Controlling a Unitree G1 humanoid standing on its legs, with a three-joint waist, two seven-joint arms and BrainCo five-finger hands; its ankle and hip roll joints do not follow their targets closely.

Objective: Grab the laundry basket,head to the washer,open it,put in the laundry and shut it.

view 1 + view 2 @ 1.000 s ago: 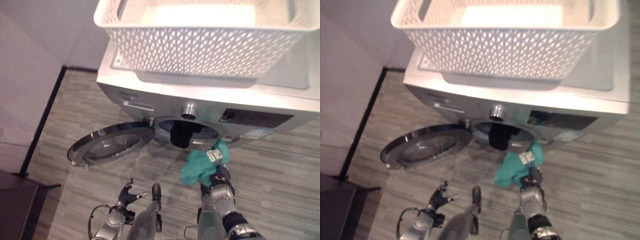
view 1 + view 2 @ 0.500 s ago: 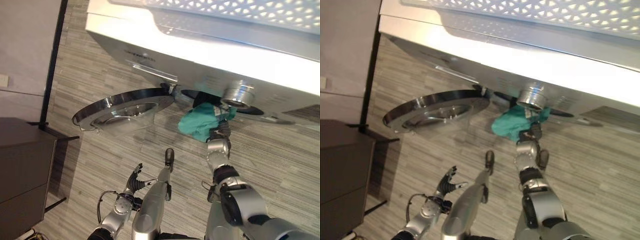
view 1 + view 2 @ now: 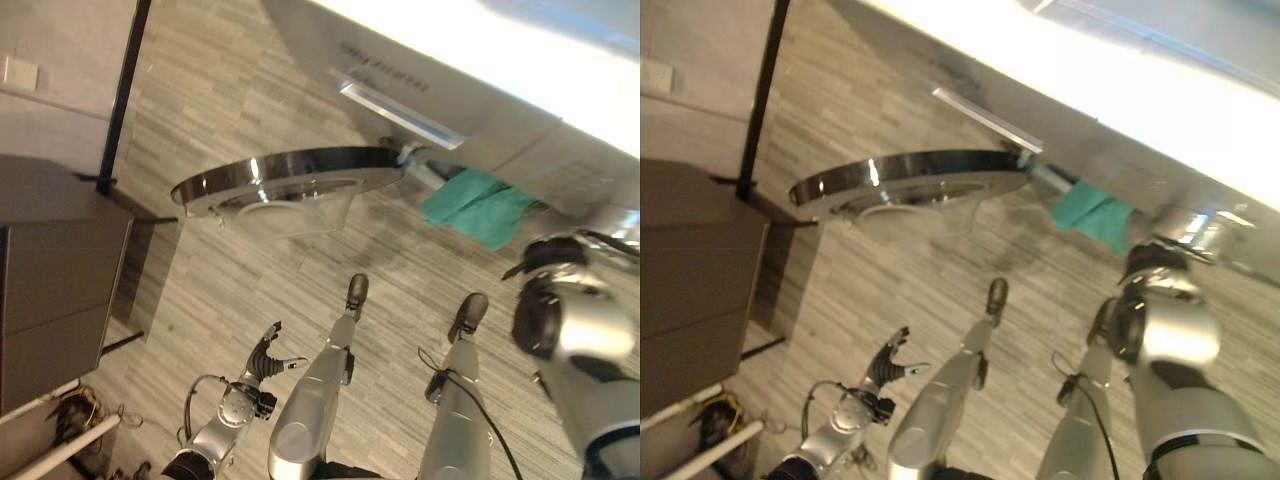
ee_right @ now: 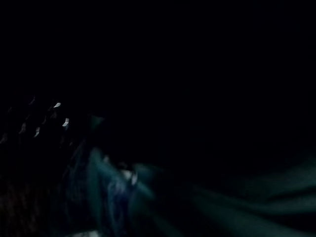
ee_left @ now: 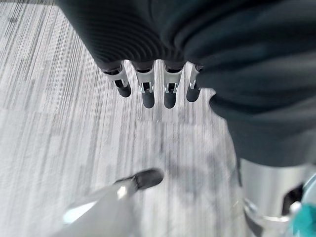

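While the door (image 3: 290, 180) hangs wide open, the teal cloth (image 3: 478, 205) is only halfway into the washer (image 3: 480, 100).

Part of the cloth spills out of the opening just below the front panel, and the right arm reaches in past it. The right hand is buried in the dark drum, so I can't tell if it's pinching the cloth or has let go. The left hand (image 5: 155, 86) hangs low over the floor (image 3: 220, 270), fingers relaxed and straight, holding nothing. My worry: if the arm pulls out now, the cloth could snag and drag back out, or that dangling edge gets caught when the door shuts.
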